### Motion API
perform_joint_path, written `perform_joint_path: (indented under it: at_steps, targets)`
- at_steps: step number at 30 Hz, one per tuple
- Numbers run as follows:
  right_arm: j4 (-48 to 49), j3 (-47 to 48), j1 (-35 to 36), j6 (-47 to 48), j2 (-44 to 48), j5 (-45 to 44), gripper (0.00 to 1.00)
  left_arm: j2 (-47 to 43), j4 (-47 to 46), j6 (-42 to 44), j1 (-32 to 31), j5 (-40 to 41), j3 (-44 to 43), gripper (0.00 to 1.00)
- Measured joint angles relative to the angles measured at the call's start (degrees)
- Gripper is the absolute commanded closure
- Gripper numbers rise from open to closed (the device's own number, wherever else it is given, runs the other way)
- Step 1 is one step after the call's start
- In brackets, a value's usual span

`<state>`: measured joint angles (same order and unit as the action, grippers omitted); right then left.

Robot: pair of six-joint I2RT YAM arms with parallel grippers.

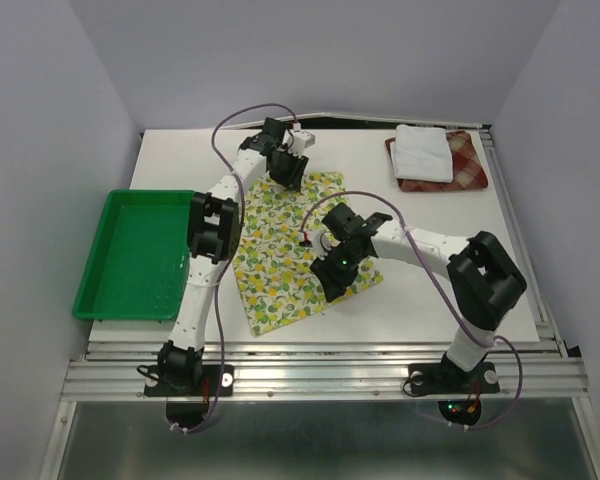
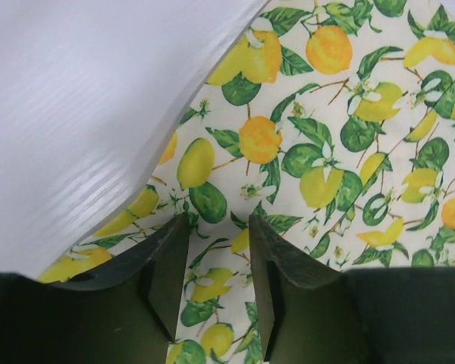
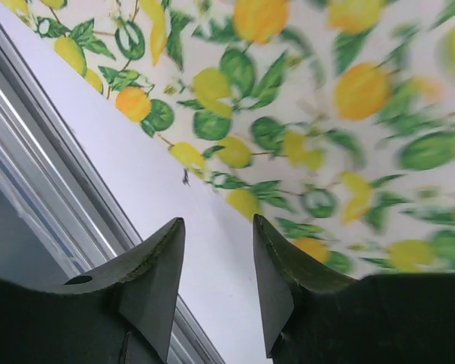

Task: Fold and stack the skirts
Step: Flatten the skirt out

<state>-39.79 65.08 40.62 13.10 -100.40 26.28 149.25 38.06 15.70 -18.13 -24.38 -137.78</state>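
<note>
- I can read no text, label, brand, number or sign in any of my three views.
- Fruit-print skirt (image 1: 280, 262): it carries a pattern of yellow-orange fruit and green leaves. I can make out no lettering on it, even close up from either wrist.

Overhead view from behind; both wrist views close above the fruit-print skirt (image 1: 275, 250).
</note>
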Motion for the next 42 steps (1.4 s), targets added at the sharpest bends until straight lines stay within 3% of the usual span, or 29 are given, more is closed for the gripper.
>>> perform_joint_path:
  at_steps: [3, 7, 10, 13, 18, 20, 24, 27, 32, 37, 42]
  targets:
    - [-0.2, 5.2, 1.2, -2.5, 0.0, 0.4, 0.55, -2.9, -4.6, 1.4, -3.7, 2.1, 5.9, 0.45]
    - [1.2, 10.7, -3.5, -3.0, 3.3, -0.5, 0.54, -10.5, -8.4, 0.7, -6.8, 2.7, 17.7, 0.41]
    - [0.8, 10.6, -9.0, 0.2, 8.9, -3.3, 0.52, -19.8, -11.8, -1.2, -5.4, 2.3, 28.9, 0.41]
    - [1.0, 7.9, -10.5, 6.0, 13.6, -5.6, 0.5, -28.5, -12.9, -0.9, -1.0, 2.0, 32.6, 0.41]
    - [-4.5, 2.4, -8.5, 16.1, 18.4, -5.3, 0.52, -47.4, -10.8, 8.1, 3.6, 1.6, 42.4, 0.49]
    - [-5.0, 0.3, -6.4, 18.3, 19.4, -5.3, 0.52, -56.0, -8.2, 14.3, 3.0, 0.2, 50.4, 0.5]
    - [-4.9, -6.5, -1.8, 19.8, 20.6, -5.9, 0.53, -64.9, -4.7, 20.8, 0.8, -0.6, 66.2, 0.53]
    - [-4.0, -8.8, -1.1, 19.5, 18.0, -7.8, 0.55, -63.7, -4.0, 21.8, 0.6, 0.9, 76.7, 0.54]
    - [-0.3, -8.8, -1.2, 18.4, 12.7, -9.7, 0.57, -57.1, -5.5, 20.9, 1.0, 2.3, 79.6, 0.56]
    - [4.0, -8.9, -1.2, 17.9, 7.8, -12.5, 0.57, -49.8, -8.7, 19.2, 1.0, 2.8, 76.4, 0.59]
    - [7.5, -8.3, -1.3, 17.0, 4.6, -14.7, 0.57, -41.0, -9.6, 16.9, 1.0, 3.1, 65.9, 0.6]
